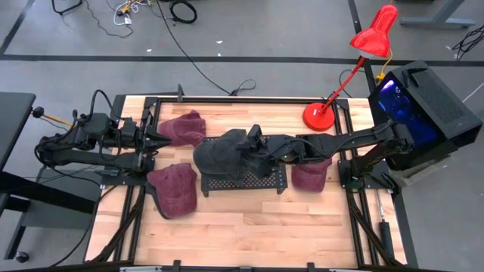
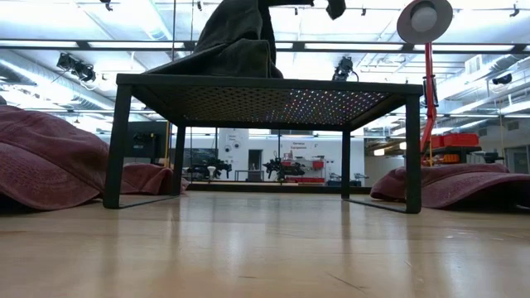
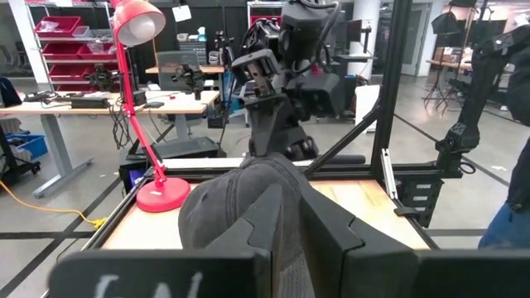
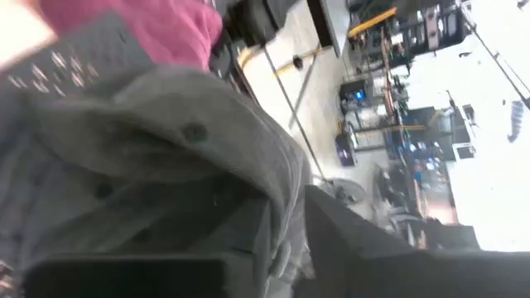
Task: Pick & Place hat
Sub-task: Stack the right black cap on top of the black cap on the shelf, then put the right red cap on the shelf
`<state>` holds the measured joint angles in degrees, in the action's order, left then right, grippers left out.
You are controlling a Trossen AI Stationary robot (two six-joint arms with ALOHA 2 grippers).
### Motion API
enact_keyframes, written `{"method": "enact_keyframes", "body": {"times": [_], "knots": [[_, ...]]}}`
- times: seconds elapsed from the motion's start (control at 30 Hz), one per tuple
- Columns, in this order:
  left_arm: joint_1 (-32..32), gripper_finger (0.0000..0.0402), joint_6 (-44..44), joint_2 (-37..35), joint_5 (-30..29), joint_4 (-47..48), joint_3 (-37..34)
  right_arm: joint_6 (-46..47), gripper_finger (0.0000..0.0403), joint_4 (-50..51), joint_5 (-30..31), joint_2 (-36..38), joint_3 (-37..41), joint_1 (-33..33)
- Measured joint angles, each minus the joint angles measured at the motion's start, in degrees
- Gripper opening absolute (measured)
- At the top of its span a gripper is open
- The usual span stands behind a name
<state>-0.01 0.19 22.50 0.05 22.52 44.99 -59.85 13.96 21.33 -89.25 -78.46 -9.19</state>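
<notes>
A dark grey hat lies on top of a black mesh stand at the middle of the table. In the low view the hat rises in a peak above the stand's top. My right gripper reaches in from the table's right and is opening at the hat's crown. My left gripper waits shut at the table's left side, clear of the hat and pointing level toward it. My right gripper is letting go of the cloth of the grey hat's crown on the side facing the table's right. It comes from the right, slanting down. The hat's lower edge rests on the stand, and the cloth is drawn up toward the fingers.
Three maroon hats lie on the table: one at the far left, one at the near left, one right of the stand. A red desk lamp stands at the far right. A dark box with blue light sits beyond the right edge.
</notes>
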Motion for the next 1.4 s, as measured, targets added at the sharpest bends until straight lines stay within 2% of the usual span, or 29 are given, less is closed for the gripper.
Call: {"method": "enact_keyframes", "body": {"times": [0.13, 0.3, 0.53, 0.87, 1.27, 1.4], "knots": [[-0.01, 0.0048, 0.00, -0.01, 0.02, 0.01, 0.00, 4.90, 0.0131, 2.94, -2.83, 1.33, 0.00, 0.00], [-0.02, 0.0048, 0.00, -0.01, 0.01, 0.02, 0.00, 10.20, 0.0191, 7.39, -2.94, 3.41, -0.02, 0.00], [-0.01, 0.0048, 0.00, -0.01, 0.01, 0.04, 0.00, 16.10, 0.0240, 15.62, -2.94, 7.54, -0.02, 0.00], [0.00, 0.0048, 0.02, 0.00, 0.02, 0.00, 0.00, 23.94, 0.0237, 23.97, -2.98, 11.90, 0.54, 0.00], [0.00, 0.0048, 0.02, -0.02, 0.00, 0.02, 0.00, 25.60, 0.0233, 24.42, -5.91, 15.23, 12.77, -0.84], [-0.01, 0.0048, 0.02, 0.00, 0.01, 0.01, 0.00, 28.75, 0.0233, 24.84, -5.89, 15.34, 14.39, -0.83]]}}
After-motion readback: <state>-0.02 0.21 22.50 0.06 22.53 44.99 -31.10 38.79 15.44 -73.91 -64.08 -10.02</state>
